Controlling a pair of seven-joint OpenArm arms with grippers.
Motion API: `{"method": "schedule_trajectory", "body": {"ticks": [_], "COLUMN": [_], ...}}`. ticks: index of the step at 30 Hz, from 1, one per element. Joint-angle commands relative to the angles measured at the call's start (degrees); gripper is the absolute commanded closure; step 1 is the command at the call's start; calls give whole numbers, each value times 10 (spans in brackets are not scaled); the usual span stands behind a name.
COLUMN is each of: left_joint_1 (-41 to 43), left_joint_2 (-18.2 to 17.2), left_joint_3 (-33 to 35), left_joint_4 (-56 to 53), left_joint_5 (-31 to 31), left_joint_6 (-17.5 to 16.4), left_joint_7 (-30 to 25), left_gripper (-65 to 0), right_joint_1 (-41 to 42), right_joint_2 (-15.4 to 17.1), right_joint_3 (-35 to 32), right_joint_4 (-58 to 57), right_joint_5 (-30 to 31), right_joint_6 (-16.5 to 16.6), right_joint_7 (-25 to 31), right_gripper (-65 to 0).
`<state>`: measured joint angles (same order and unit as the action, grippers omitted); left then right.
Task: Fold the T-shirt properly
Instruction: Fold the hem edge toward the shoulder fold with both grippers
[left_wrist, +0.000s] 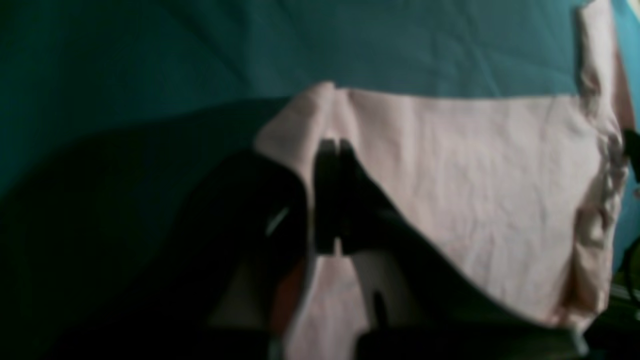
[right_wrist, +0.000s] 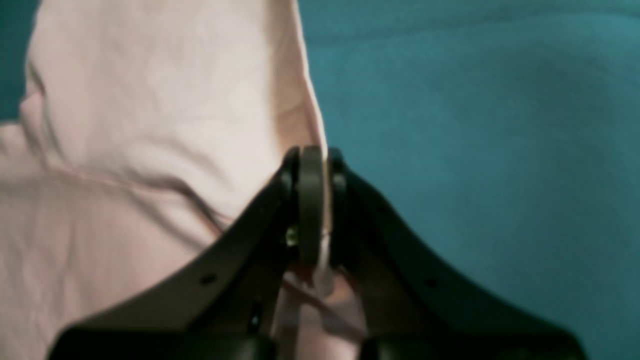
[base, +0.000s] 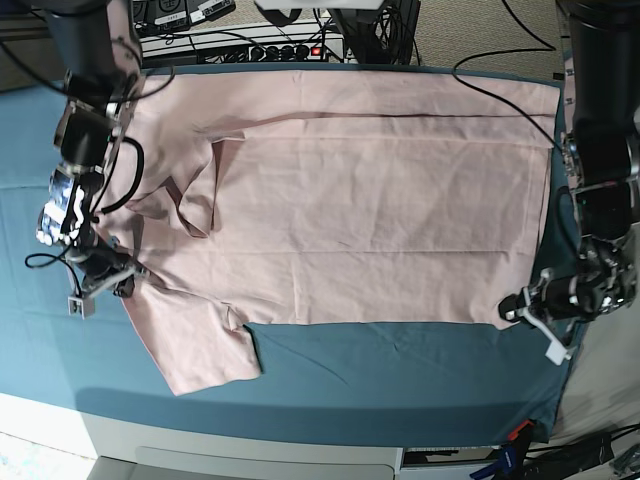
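Observation:
The pale pink T-shirt (base: 380, 200) lies spread wide on the teal cloth, plain side up, with no lettering visible. One sleeve (base: 205, 350) points toward the front left and the other is bunched near the back left. My right gripper (base: 130, 275) is at the shirt's left edge by the front sleeve; in the right wrist view it (right_wrist: 312, 155) is shut on the shirt's edge (right_wrist: 150, 100). My left gripper (base: 512, 308) is at the front right hem corner; in the left wrist view it (left_wrist: 332, 145) is shut on that corner of the shirt (left_wrist: 475, 175).
The teal cloth (base: 400, 370) covers the table, with its front edge just beyond the shirt. Electronics and cables (base: 240, 40) sit behind the back edge. A black cable (base: 500, 95) runs over the shirt's back right part. Both arms stand at the table's sides.

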<state>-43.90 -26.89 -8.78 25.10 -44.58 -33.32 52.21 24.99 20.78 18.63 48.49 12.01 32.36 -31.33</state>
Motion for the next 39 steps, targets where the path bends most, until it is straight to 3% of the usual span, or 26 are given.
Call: {"method": "schedule_trajectory", "body": {"ticks": [1,11,17,25,39], "left_joint_1": [-15,24,46,73,149], "left_joint_2": [-15,-69,-87,-105,-123], "left_joint_3": [-2,-2,-2,-2,-2], "left_joint_4": [14,25,25,25,33], "left_joint_5": [-24,-223,-325,-384,-404], "left_joint_6": [-10,-64,-67,-67,-67], "left_joint_7": [5,151,233,276,278], "left_gripper": [0,0,0,0,0], "right_joint_1": [-3,-139,-191,-240,-276], "right_joint_2": [12,14,44,97,99], "right_joint_3": [2,2,2,2,19], "right_joint_4": [32,223,289,307,307], "right_joint_5": [9,34,35,37,76], "right_joint_6": [2,2,1,0,0], "right_joint_7": [9,-31,-57,-77,-147], "right_gripper": [0,0,0,0,0]}}
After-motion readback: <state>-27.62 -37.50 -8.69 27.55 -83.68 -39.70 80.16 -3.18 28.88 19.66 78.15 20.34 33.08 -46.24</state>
